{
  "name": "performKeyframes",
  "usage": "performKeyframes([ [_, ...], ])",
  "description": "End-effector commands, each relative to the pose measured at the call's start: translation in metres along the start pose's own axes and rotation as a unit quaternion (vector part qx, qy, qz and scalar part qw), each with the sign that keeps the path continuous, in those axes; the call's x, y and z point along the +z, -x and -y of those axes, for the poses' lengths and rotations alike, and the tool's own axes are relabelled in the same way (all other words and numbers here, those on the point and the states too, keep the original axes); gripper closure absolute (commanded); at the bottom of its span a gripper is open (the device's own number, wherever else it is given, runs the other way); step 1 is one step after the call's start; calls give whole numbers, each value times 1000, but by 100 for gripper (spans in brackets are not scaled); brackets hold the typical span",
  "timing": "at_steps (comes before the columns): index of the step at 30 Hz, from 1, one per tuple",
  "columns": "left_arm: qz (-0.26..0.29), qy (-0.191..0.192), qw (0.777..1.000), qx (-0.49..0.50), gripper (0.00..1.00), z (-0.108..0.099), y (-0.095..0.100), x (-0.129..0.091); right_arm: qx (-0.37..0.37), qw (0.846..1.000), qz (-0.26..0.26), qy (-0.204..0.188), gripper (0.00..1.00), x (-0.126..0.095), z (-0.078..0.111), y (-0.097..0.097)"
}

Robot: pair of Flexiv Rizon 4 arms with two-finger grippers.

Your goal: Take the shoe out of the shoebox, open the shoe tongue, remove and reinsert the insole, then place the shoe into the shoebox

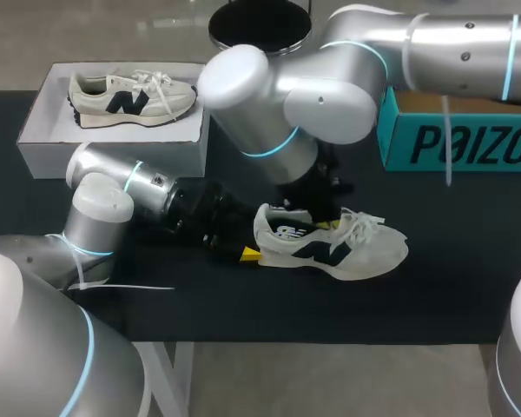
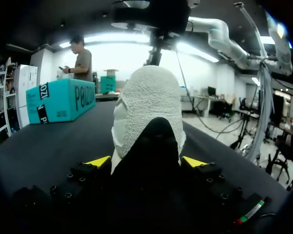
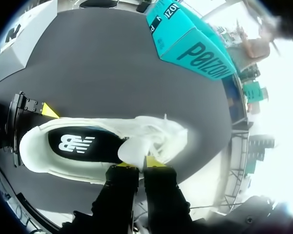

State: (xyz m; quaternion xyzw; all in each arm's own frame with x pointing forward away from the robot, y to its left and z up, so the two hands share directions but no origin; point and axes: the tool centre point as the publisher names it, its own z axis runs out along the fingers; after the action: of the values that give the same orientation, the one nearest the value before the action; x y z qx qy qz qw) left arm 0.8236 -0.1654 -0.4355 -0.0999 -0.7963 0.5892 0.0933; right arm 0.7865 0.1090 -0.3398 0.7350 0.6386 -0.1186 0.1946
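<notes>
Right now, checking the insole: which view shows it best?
The right wrist view: it looks down into the shoe at the black insole. In the head view my right arm hides part; the left wrist view shows only the heel.

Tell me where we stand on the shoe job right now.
Done: the shoe is out, on the table. In hand: left gripper clamps its heel while right gripper pinches the tongue. Left: the insole, seated inside, must come out and go back, then the shoe returns to the shoebox.
</notes>
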Motion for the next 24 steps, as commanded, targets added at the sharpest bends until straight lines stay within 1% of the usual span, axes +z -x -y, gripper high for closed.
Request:
performKeyframes([
  [1, 1, 1, 1000, 0, 100, -2, 0, 3, 1, 1000, -1, 1, 100, -5, 0, 12],
  [10, 1, 1, 1000, 0, 100, -2, 0, 3, 29, 1000, 6, -3, 100, -8, 7, 31],
  [13, 1, 1, 1000, 0, 100, -2, 0, 3, 34, 999, 5, -1, 100, -10, 8, 31],
  [14, 1, 1, 1000, 0, 100, -2, 0, 3, 34, 999, 6, 0, 85, -12, 8, 29],
  [15, 1, 1, 1000, 0, 100, -2, 0, 3, 33, 999, 7, 1, 65, -13, 8, 26],
  [16, 1, 1, 1000, 0, 100, -2, 0, 3, 31, 999, 7, 3, 55, -14, 7, 24],
  [17, 1, 1, 1000, 0, 100, -2, 0, 3, 28, 1000, 8, 4, 49, -15, 6, 22],
  [18, 1, 1, 1000, 0, 100, -2, 0, 3, 26, 1000, 8, 4, 33, -15, 5, 20],
  [20, 1, 1, 1000, 0, 100, -2, 0, 3, 24, 1000, 7, 4, 13, -16, 3, 17],
  [21, 1, 1, 1000, 0, 100, -2, 0, 3, 21, 1000, 7, 5, 9, -16, 2, 15],
  [24, 1, 1, 1000, 0, 100, -2, 0, 3, 16, 1000, 7, 6, 9, -17, -1, 12],
])
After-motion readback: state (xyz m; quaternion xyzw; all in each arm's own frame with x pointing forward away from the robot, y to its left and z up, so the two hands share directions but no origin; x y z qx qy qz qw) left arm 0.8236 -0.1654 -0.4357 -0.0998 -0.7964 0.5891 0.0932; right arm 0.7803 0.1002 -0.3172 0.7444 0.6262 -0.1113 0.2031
